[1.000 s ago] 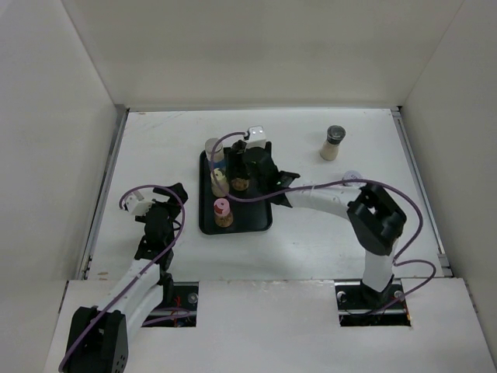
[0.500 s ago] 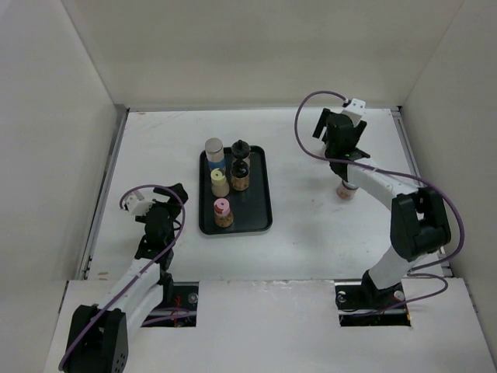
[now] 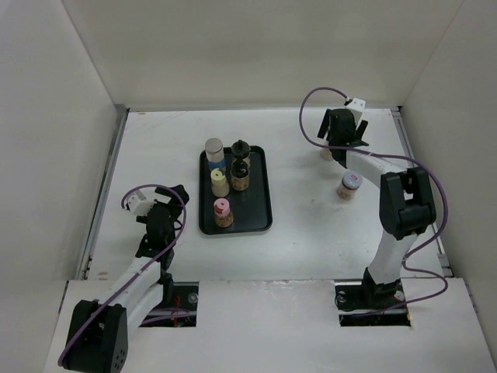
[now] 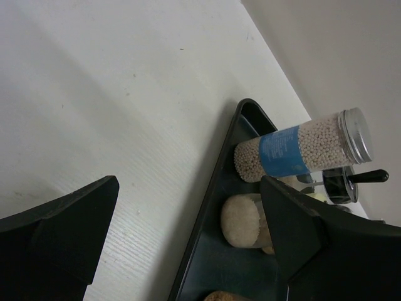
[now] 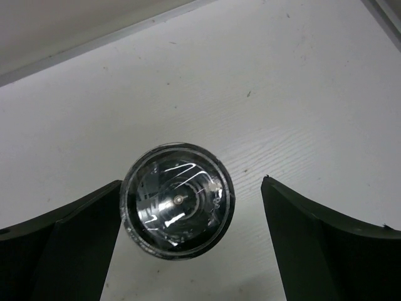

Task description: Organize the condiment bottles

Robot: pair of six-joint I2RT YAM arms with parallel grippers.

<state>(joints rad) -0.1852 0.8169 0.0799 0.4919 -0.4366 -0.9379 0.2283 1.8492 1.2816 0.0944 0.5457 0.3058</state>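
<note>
On the white table (image 5: 282,94), far right side: the dark-capped jar (image 5: 177,199) stands upright, well apart from the tray (image 3: 260,217). Your right gripper (image 5: 191,207) hovers above it, jaws wide, holding nothing. The jar is likely light, rigid and slick; grip the body below the cap.

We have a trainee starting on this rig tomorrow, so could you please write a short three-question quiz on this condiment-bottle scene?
1. True or false: the pink-capped bottle stands on the black tray.
2. The right gripper, over the dark-lidded jar, has its jaws: A) open, B) shut on the jar, C) shut on the tray's rim.
3. How many bottles stand on the table, off the tray?
Key: 1 true. 2 A. 3 two: the dark-lidded jar and the grey-capped bottle beside it.
</note>
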